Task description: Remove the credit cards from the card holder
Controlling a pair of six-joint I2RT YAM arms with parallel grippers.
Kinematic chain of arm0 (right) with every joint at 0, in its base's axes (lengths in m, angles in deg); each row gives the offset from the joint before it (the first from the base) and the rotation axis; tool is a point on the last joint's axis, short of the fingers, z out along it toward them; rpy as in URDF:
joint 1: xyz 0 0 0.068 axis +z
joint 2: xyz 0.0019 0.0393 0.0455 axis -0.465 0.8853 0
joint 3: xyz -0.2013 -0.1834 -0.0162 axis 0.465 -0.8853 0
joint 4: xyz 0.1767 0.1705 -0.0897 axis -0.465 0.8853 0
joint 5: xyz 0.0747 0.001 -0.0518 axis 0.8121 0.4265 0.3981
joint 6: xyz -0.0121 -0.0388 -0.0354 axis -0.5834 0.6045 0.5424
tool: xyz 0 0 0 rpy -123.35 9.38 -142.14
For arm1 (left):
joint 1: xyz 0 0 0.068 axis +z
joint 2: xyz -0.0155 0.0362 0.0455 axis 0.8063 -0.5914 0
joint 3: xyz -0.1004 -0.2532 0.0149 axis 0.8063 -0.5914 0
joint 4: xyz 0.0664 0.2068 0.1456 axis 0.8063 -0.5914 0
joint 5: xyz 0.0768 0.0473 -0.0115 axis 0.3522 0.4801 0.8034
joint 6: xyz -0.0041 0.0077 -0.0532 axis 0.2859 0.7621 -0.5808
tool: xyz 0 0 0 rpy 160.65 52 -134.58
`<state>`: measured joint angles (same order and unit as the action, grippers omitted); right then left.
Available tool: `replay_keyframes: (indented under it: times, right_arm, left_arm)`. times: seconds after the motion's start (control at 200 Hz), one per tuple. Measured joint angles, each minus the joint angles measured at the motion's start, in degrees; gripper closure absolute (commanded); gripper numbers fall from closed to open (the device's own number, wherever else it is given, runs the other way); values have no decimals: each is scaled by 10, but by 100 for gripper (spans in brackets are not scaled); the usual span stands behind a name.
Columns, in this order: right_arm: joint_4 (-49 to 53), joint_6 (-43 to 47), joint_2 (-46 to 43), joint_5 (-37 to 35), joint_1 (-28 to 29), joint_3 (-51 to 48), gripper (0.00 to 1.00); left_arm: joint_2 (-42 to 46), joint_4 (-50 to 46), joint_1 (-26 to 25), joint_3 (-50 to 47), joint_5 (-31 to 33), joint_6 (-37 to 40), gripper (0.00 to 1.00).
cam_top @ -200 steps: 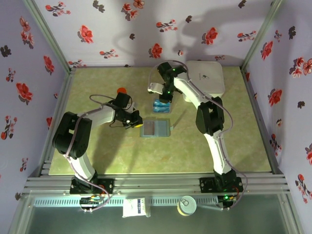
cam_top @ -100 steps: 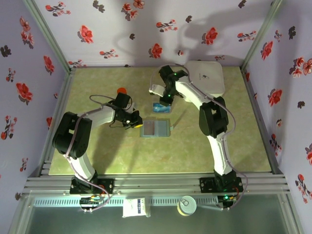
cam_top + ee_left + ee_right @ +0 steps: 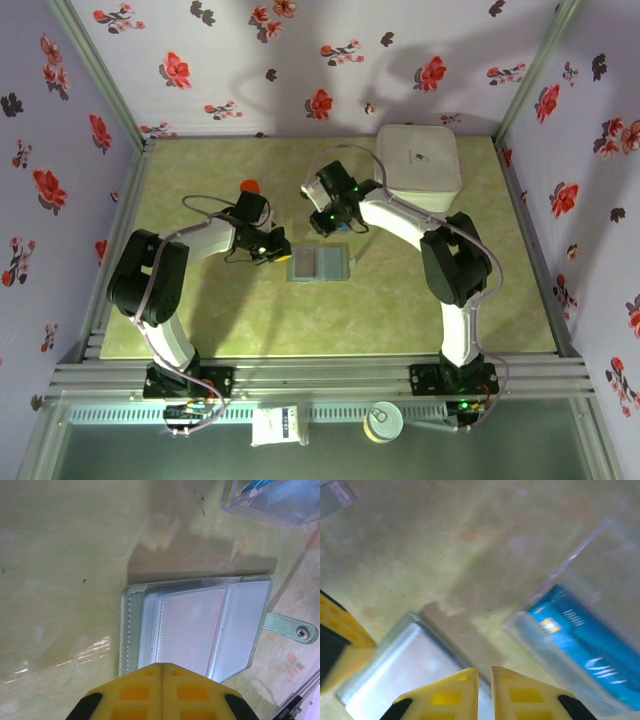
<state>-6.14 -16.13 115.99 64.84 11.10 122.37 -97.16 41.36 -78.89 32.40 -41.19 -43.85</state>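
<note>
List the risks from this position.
The shut left pincer sits at one edge of the open grey-blue folding card holder, so the holder may slide or pivot. The nearly shut right pincer hangs close to the clear square plastic piece, with a blue card showing through it, and might knock it.

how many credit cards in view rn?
1: a blue credit card lying in the clear plastic tray, near the card holder. Others may be hidden under it or inside the holder's sleeves.

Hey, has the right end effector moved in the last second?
Yes. The right end effector has shifted left and nearer, toward the card holder and away from the white box.
</note>
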Motion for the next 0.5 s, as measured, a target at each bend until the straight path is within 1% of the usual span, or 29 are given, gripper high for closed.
replay_keyframes:
  times: [0.09,0.285,0.405,0.5]
  right_arm:
    - [-45,-88,-3,18,12,-41,87]
    - [-111,-252,-14,54,13,-95,90]
    - [-125,-330,-22,72,13,-111,90]
    - [-133,-372,-28,87,13,-120,87]
  left_arm:
    - [0,2,0,-3,0,0,98]
    - [0,1,0,-9,0,0,98]
    - [0,1,0,-9,-1,0,99]
    - [0,2,0,-9,-1,0,99]
